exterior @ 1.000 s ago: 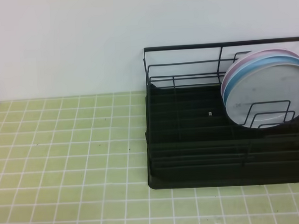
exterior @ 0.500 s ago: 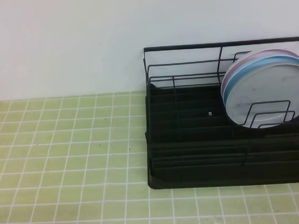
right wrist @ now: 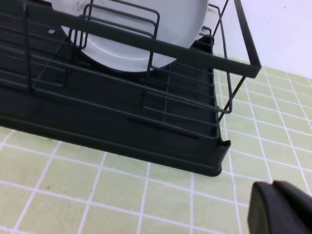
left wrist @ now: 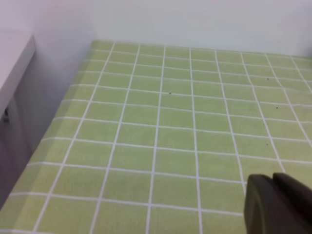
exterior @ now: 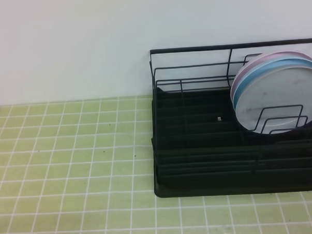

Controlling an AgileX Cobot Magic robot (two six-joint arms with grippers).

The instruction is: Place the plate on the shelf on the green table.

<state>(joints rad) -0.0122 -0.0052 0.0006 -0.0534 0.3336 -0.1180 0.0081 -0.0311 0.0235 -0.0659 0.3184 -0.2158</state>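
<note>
Green table [exterior: 69, 152] w/ white wall [exterior: 65, 43]

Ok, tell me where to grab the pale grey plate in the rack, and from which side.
Take the pale grey plate by its upper rim, coming from above. It stands on edge in the black wire dish rack, frontmost, with the light blue plate and the pink plate close behind it. Looped dividers cross its lower face, so only the top edge looks free, probably.
</note>
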